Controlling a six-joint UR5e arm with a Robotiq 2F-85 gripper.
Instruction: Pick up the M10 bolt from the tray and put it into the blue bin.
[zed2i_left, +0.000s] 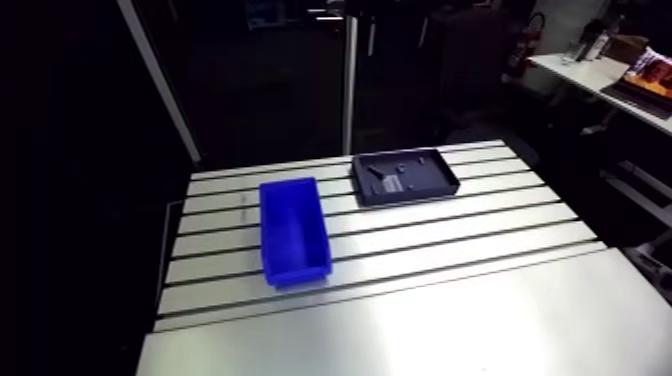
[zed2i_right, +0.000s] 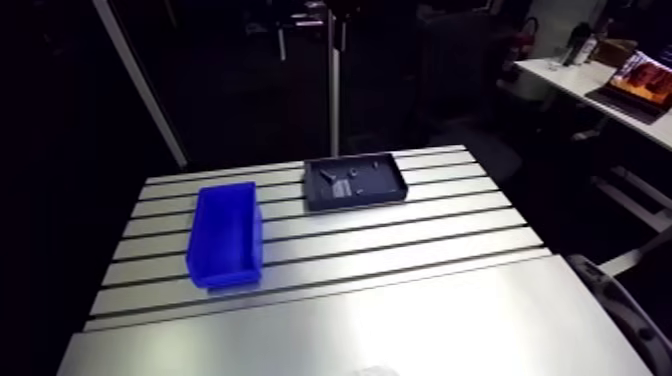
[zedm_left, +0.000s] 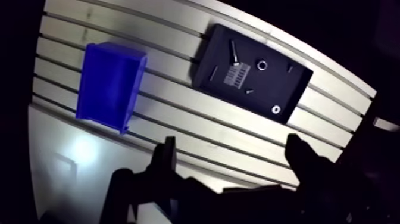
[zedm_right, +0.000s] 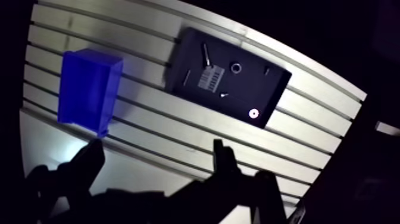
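A dark tray (zedm_left: 293, 89) lies on the slotted table, ahead of my gripper (zedm_left: 232, 156) in the wrist view. In its far corner rests a long bolt (zedm_left: 234, 51), beside a flat grey barcode label, a dark nut (zedm_left: 262, 64), a small screw (zedm_left: 249, 91) and a pale ring (zedm_left: 275, 109). The blue bin (zedm_left: 110, 83) stands apart from the tray, off to one side, and looks empty in the arm view (zed2i_left: 293, 228). My gripper hangs high above the table, well short of both, open with nothing between its fingers (zedm_left: 166, 158). The arm view does not show it.
The table's plain front plate (zed2i_left: 420, 330) lies below the gripper. In the arm view the tray (zed2i_left: 425, 176) sits at the back near the far edge, right of the bin. The slotted surface (zed2i_left: 450, 235) runs between them.
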